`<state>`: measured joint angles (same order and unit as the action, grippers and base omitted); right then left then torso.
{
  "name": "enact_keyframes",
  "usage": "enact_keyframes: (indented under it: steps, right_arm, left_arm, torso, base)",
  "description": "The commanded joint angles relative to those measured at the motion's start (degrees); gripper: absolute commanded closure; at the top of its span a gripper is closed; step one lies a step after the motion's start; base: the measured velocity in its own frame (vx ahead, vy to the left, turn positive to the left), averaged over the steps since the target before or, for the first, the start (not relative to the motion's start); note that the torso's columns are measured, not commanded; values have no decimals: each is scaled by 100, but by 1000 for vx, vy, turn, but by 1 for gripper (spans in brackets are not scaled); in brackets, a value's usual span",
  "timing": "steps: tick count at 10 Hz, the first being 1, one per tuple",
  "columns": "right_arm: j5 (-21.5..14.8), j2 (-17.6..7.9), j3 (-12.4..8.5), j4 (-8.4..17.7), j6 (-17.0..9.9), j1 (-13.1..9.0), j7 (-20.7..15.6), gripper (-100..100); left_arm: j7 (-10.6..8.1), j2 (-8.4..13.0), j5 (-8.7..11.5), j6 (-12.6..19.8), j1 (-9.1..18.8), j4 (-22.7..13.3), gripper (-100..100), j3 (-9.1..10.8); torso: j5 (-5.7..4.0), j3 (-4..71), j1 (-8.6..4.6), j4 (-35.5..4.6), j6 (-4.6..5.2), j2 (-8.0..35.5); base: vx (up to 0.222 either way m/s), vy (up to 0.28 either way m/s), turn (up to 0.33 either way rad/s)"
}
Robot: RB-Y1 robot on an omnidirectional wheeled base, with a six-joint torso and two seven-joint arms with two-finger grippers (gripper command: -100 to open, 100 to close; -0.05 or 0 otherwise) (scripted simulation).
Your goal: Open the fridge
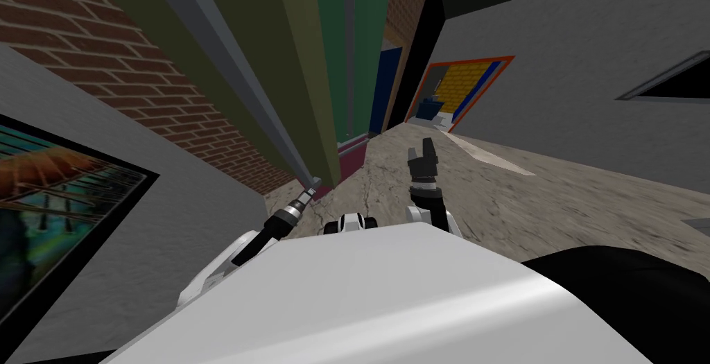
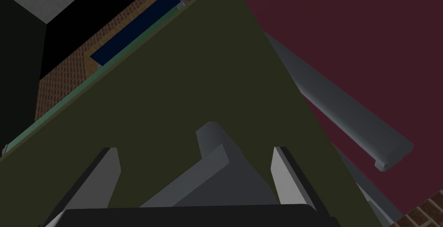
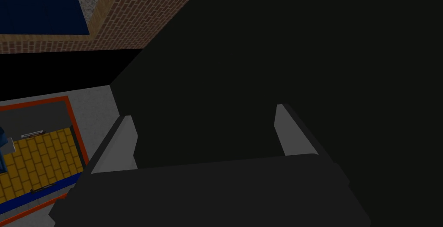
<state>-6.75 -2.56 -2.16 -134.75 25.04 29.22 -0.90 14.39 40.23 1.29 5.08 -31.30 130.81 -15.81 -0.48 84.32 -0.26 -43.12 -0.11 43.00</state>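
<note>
- Currently, your left tool (image 2: 194, 151) stands open, its fingers straddling the grey handle (image 2: 216, 168) of the olive fridge door (image 2: 181, 86).
- Judged outstanding: close on the handle, then pull.
- Your right tool (image 1: 424, 150): open, empty.

No legible text — no labels, nos.

Head camera looks steeply down; left wrist nears same olive door (image 2: 173, 103).
</note>
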Motion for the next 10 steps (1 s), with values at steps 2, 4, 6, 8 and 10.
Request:
enact_keyframes:
  steps: [2,4,6,8,10]
  right_arm:
    - [0,0,0,0,0,0,0,0]
    - [0,0,0,0,0,0,0,0]
    - [0,0,0,0,0,-1,0,0]
    - [0,0,0,0,0,-1,0,0]
    - [0,0,0,0,0,-1,0,0]
  left_arm:
    - [26,52,5,9,6,315,-100,76]
    - [13,57,13,122,-105,192,-100,-18]
    - [7,67,17,159,-137,146,0,-19]
    - [5,71,18,189,-150,110,0,-13]
    - [4,73,18,205,-158,90,0,-10]
  torso:
    - [-6,1,-10,-8,6,1]
    - [-9,-3,-14,-13,3,14]
    - [24,-4,-4,41,10,-9]
    - [36,10,3,64,14,-39]
    - [41,18,11,74,14,-56]
  base:
    - [17,-2,12]
    - [8,1,-11]
    - [12,6,2]
    - [5,6,4]
    - [0,0,0]
